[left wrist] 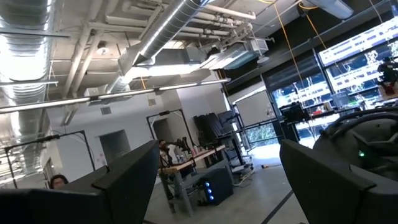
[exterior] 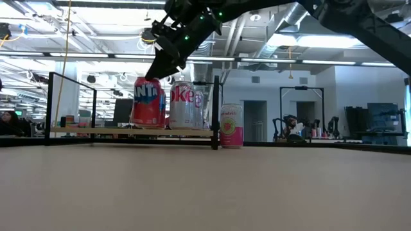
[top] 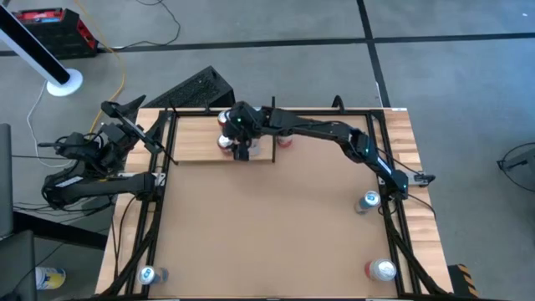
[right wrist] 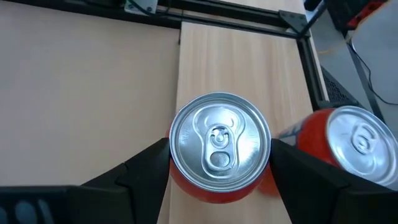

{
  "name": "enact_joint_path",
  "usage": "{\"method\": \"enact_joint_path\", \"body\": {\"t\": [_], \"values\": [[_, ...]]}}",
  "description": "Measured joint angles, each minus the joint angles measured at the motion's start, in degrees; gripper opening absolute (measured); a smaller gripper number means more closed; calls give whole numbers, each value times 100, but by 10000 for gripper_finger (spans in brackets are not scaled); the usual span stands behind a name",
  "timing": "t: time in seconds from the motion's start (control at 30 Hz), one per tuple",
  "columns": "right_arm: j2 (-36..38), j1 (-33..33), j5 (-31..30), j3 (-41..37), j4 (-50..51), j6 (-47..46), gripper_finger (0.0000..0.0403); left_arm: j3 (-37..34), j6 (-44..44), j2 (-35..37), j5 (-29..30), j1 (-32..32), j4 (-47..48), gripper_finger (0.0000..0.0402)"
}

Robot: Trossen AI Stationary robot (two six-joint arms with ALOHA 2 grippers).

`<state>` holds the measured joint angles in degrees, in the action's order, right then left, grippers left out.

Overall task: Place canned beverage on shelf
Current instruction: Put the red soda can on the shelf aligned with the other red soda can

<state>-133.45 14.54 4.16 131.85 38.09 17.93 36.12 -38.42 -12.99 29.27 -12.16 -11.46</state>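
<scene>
The right tool [right wrist: 219,168] points down over the shelf [right wrist: 242,62], its two dark fingers [right wrist: 146,174] standing on either side of a red can [right wrist: 219,149]. They look to touch the can's sides, though whether they press it is hard to tell. The can stands upright on the shelf's pale wood, silver top up. In the low view it is an orange-red can [exterior: 146,102] at the near edge of the shelf.

Just beside it stands a second red can [right wrist: 348,149], and the low view shows a silver can [exterior: 182,104] next to it. A pink can [exterior: 231,126] stands on the table [top: 267,226] just off the shelf's end.

Three more cans stand well apart on the table: one near the right edge [top: 369,201], two at the front corners [top: 147,274] [top: 380,270].

The left tool [left wrist: 217,186] is off the table's left side, tilted up toward the ceiling, fingers wide and empty.
</scene>
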Motion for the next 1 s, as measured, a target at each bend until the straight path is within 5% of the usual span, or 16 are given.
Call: {"method": "enact_joint_path", "body": {"t": [1.0], "values": [[12, 38, 48, 0, -105, -111, 304, 0, 5, 0, 0, 1, 0, 320]]}}
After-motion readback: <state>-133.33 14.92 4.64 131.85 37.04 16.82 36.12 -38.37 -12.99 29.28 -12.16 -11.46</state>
